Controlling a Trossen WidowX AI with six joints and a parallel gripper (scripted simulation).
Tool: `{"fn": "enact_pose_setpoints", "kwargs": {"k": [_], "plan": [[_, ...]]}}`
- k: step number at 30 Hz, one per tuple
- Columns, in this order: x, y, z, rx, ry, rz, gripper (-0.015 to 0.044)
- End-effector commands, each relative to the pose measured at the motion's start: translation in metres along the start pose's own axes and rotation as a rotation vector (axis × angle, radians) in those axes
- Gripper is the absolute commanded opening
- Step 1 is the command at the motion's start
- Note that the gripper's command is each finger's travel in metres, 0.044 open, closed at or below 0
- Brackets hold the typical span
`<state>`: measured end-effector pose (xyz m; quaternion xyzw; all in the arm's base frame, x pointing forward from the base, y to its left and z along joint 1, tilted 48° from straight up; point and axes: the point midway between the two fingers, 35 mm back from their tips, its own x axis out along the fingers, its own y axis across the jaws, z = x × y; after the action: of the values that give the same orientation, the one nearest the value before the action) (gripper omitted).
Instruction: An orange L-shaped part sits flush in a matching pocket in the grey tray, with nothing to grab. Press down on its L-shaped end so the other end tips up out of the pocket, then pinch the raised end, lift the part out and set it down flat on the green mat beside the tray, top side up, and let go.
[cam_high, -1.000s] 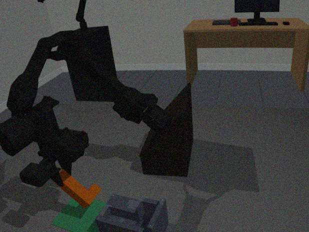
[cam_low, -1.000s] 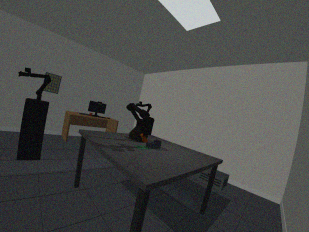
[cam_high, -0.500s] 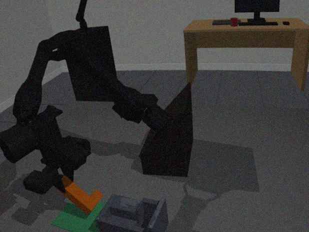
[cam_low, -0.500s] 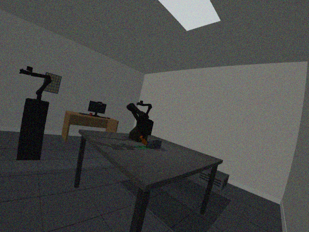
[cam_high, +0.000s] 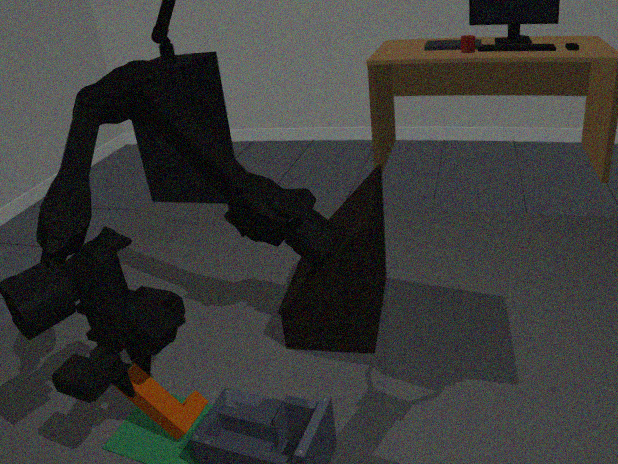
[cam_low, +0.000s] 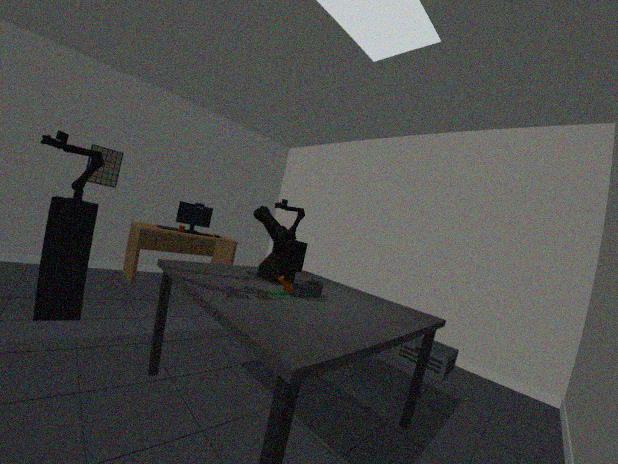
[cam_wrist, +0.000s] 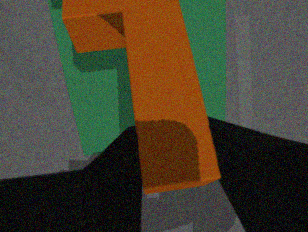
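Observation:
The orange L-shaped part (cam_high: 165, 407) (cam_low: 286, 286) (cam_wrist: 165, 75) is out of the tray and over the green mat (cam_high: 130, 440) (cam_low: 280, 295) (cam_wrist: 95, 110). My gripper (cam_high: 135, 377) (cam_wrist: 168, 131) is shut on its straight end, one finger on each side. The part slopes down from the fingers, with its L-shaped end lower and close to the mat's tray side. Its shadow falls on the mat. Whether the low end touches the mat, I cannot tell. The grey tray (cam_high: 230, 447) (cam_low: 311, 289) stands right beside the mat, its pocket empty.
The tray's near wall is close to the part's L-shaped end. The arm's dark base (cam_high: 340, 300) stands on the table (cam_low: 320, 325) behind the tray. A wooden desk (cam_high: 490, 77) (cam_low: 175, 245) with a monitor stands far back.

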<state>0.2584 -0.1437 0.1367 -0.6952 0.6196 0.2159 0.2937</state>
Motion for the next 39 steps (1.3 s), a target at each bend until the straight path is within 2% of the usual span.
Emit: {"fn": "enact_pose_setpoints", "kwargs": {"k": [1,22,32,37,39], "plan": [[0.006,0.001,0.002,-0.011,-0.006,0.005,0.0000],[0.006,0.001,0.001,-0.004,0.000,0.005,0.0000],[0.004,0.001,0.001,-0.004,-0.002,0.006,0.0263],[-0.038,-0.003,0.005,-0.006,-0.015,0.008,0.0394],[-0.062,-0.002,0.004,-0.009,-0.015,0.008,0.0400]]}}
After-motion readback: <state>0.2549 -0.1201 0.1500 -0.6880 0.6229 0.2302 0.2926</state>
